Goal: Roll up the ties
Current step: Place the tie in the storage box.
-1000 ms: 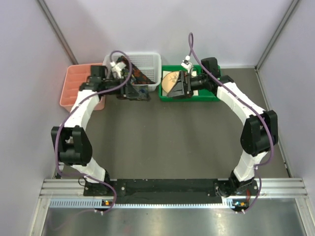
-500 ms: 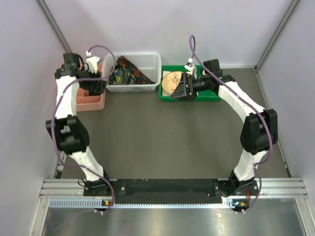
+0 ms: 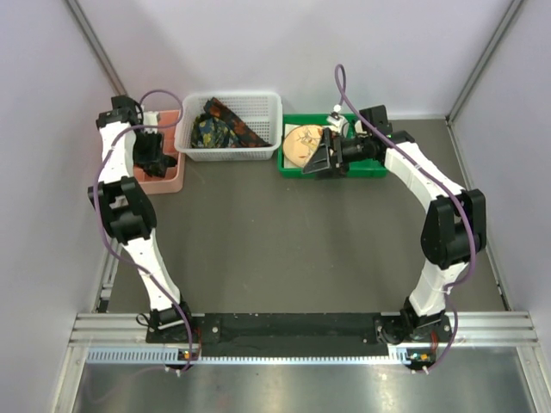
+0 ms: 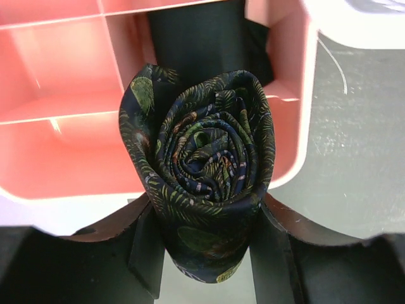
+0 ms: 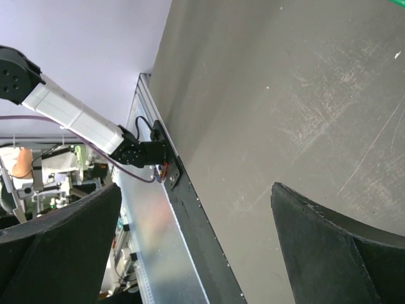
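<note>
Top external: shows dark grey counter (image 3: 284, 249) boxed in by pale walls. Bolted at near edge on metal rail (image 3: 301, 331): left arm (image 3: 120, 211) stretched to far-left corner, right arm (image 3: 448, 228) stretched to far edge, right of centre. Along far edge, left to right, just beside one another: pink tray (image 3: 168, 181), white basket (image 3: 232, 153), green tray (image 3: 362, 169). Inside white basket: loose ties (image 3: 219, 127), dark with green-orange print, heaped unrolled. Inside green tray: tan round thing (image 3: 297, 142), kind unclear. Over pink tray: left hand (image 3: 148, 155). Over green tray, next to tan round thing: right hand (image 3: 320, 159).

Left wrist: shows left hand (image 4: 204, 212) half closed on rolled tie (image 4: 202, 158), pinched from both sides. Wound in tight spiral, end-on to camera; dark fabric, green leaf print, bits of orange-red. Behind roll: pink tray (image 4: 63, 82) with dividers. Hangs over tray's right part, close to rim; cannot tell if touching tray floor. Right of rim: bare counter (image 4: 354, 158). Top right corner: edge of white basket (image 4: 361, 19).

Right wrist: shows right hand (image 5: 196, 209) spread wide, nothing between fingers. Beyond fingers: bare counter (image 5: 285, 95), then left arm (image 5: 69, 114) down to its base at the rail.
</note>
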